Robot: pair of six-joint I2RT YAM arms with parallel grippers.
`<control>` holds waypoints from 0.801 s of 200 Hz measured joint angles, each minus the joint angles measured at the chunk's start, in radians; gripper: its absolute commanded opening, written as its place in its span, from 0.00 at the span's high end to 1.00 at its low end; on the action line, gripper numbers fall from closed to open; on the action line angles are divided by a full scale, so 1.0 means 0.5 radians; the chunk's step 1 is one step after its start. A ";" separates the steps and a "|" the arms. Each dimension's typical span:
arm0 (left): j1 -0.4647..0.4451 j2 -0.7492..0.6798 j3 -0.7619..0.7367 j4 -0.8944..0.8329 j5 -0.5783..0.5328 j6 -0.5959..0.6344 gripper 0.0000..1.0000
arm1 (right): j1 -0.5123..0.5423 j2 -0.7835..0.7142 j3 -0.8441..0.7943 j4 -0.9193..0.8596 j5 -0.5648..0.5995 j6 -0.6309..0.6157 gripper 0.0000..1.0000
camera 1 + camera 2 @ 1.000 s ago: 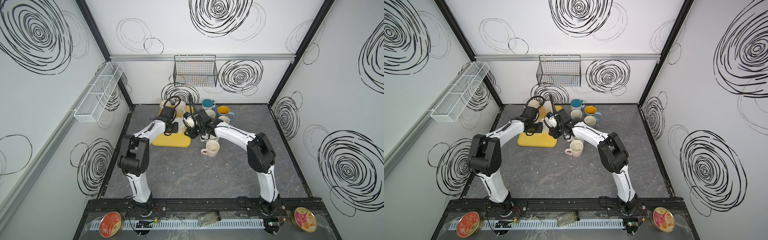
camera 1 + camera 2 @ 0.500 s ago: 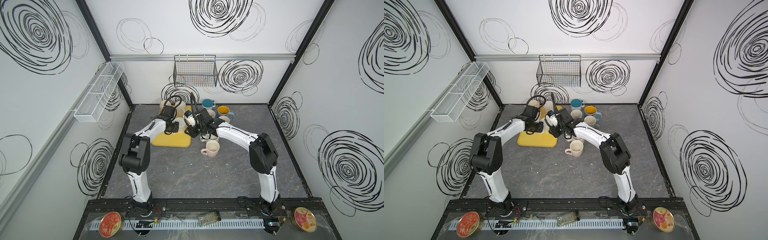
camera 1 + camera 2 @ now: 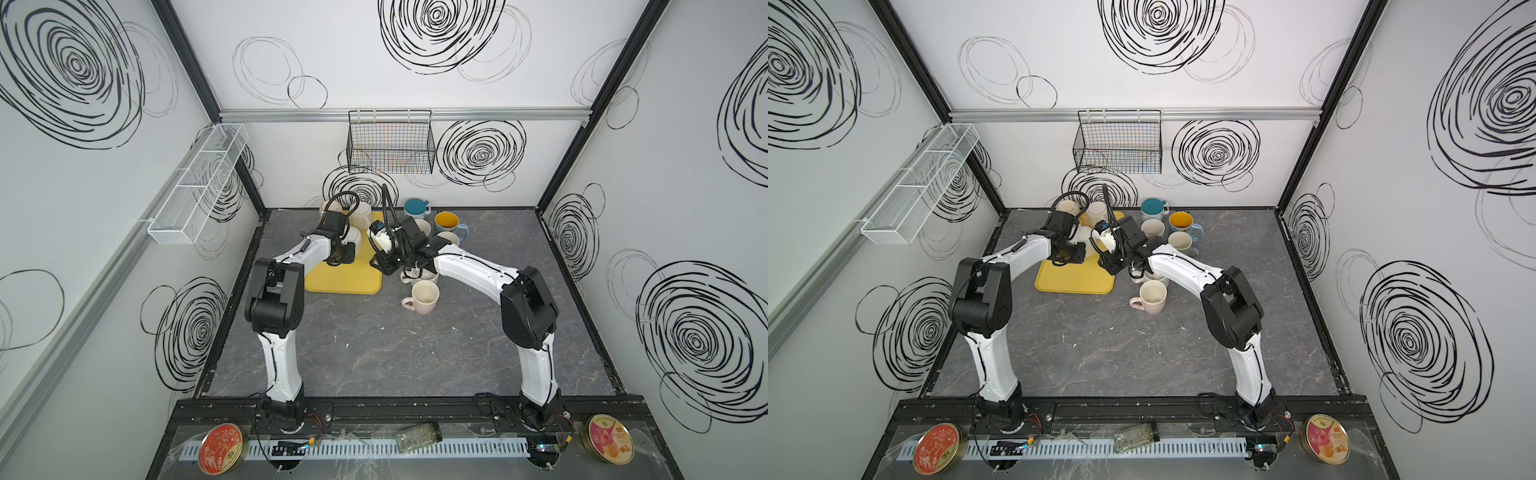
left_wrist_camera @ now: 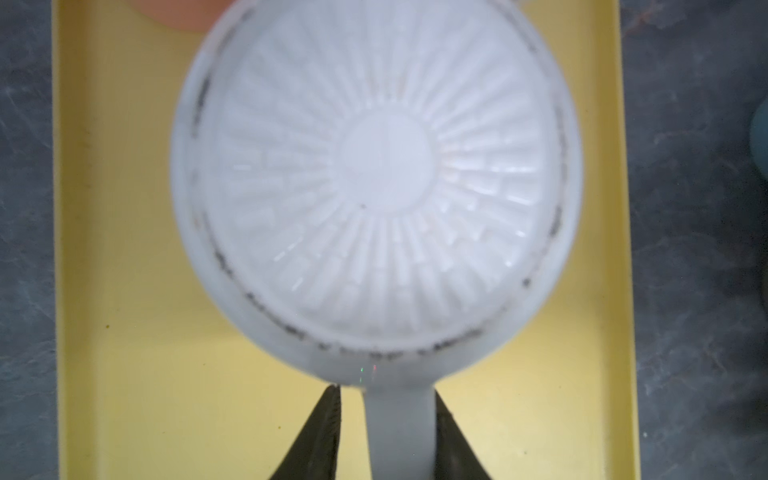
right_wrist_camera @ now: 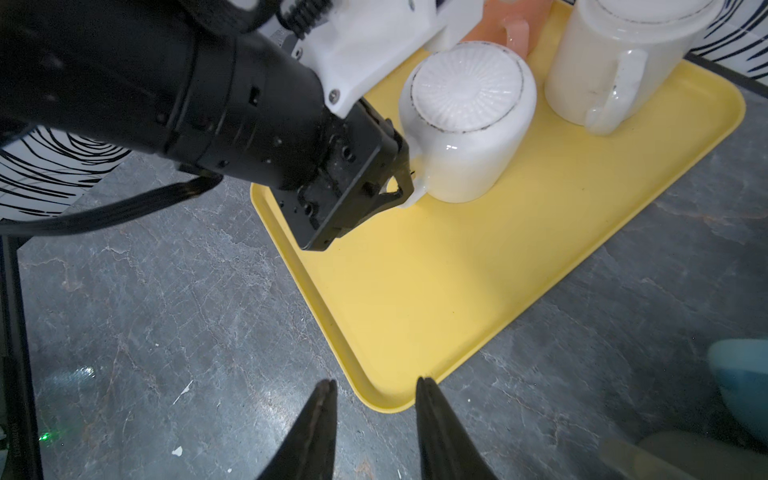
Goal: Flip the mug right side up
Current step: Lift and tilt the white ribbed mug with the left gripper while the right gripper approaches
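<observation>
Grey surface carries a yellow tray where the mug sits upside down — glazed, likely slick, breakable — its handle, the best hold, between my left jaws, pinched or not I cannot tell; right jaws parted, empty.

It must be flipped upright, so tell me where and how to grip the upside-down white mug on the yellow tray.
Take the handle, pinched across its flat sides, coming low over the bare end of the yellow tray. The white mug stands rim-down, handle jutting that way; a taller mug crowds behind. The left gripper straddles the handle.
</observation>
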 measured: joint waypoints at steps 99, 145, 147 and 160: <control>0.000 0.022 0.028 0.044 -0.131 -0.159 0.70 | 0.000 -0.001 -0.049 0.002 -0.005 0.058 0.63; -0.003 0.030 0.085 0.053 -0.140 -0.160 0.97 | 0.000 -0.001 -0.066 -0.001 0.020 0.144 0.54; -0.003 0.030 0.085 0.054 -0.141 -0.162 0.98 | 0.000 -0.001 -0.066 -0.001 0.027 0.155 0.54; -0.002 0.024 0.062 0.081 -0.143 -0.161 1.00 | -0.004 -0.001 -0.066 -0.002 0.075 0.191 0.53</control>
